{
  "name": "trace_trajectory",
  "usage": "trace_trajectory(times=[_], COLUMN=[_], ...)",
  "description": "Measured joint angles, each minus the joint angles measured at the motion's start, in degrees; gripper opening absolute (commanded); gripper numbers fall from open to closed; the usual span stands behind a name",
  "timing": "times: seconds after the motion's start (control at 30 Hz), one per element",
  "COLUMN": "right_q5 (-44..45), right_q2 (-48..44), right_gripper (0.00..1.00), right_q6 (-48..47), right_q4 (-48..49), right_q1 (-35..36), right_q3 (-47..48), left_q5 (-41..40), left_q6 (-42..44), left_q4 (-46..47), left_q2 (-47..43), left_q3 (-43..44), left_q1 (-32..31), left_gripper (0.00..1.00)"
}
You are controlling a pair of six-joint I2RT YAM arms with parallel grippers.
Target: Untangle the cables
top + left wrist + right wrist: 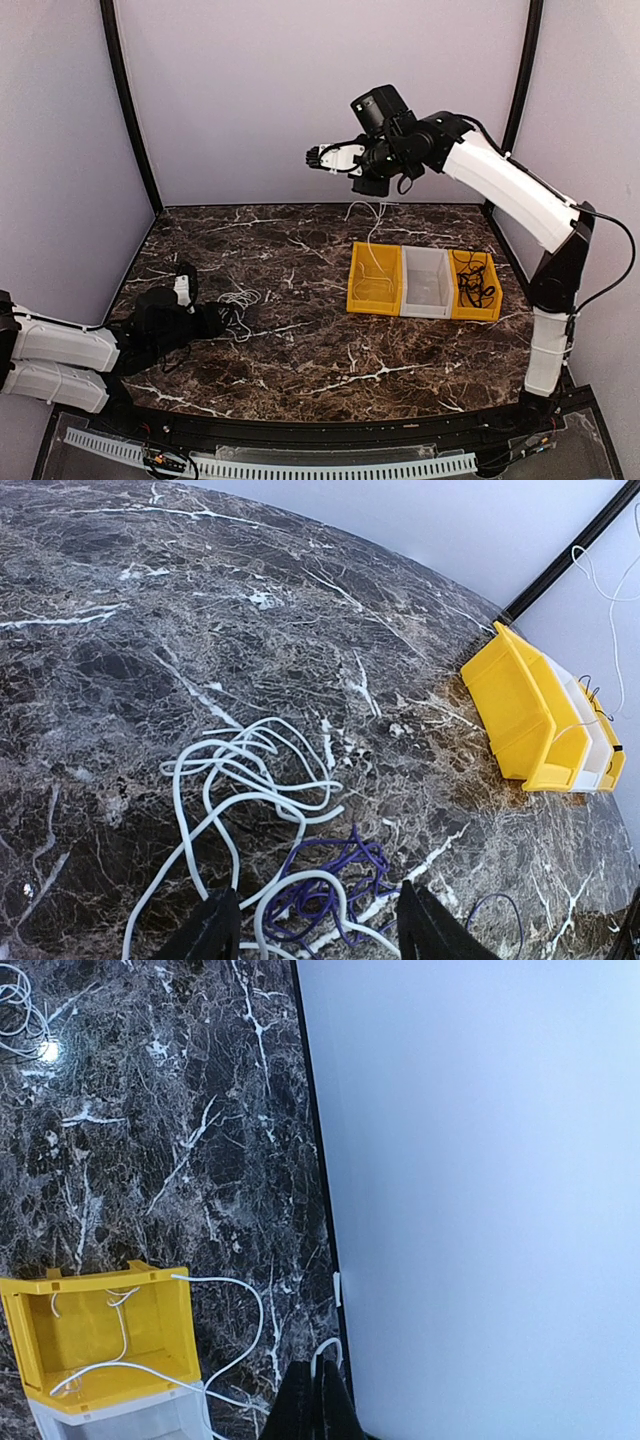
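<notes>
status: left side low, right side raised.
the left end effector [318, 920] is held wide, low over a clump of white and purple cables [265, 800] lying at the left of the tabletop [300, 350]. the right end effector [316, 157] is raised and closed on a white cable [372, 240], which trails down into the left yellow bin [360, 298]. black cables [474, 282] are seen in the right yellow bin [493, 305].
</notes>
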Motion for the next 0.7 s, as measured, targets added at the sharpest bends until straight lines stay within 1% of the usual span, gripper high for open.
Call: trace_trajectory(times=[0.17,0.37,0.47,0.7], right_q5=[-7.67,-15.61,-18.71,-25.07], right_q2=[-0.85,-0.24,-0.24,0.76], right_gripper=[0.0,0.0,0.0,0.0], right_q6=[3.3,6.34,7.56,10.47], right_q4=[-2.12,-3.08,-2.54,-1.09], right_q1=[-4.39,-8.9,-9.62,-9.6], right_q3=[-2.86,-9.99,-14.82,-21.9], left_q5=[0.04,0.0,-0.2,-0.66], left_q6=[-0.09,-0.07,-0.04,-0.04], left_q4=[-0.04,-0.96,-1.55,-1.97], left_q2=[0.24,0.22,0.15,0.87], left_q3=[0.55,0.57,0.63,1.27], left_q1=[0.0,0.0,0.0,0.0], left_gripper=[0.56,0.56,0.56,0.56])
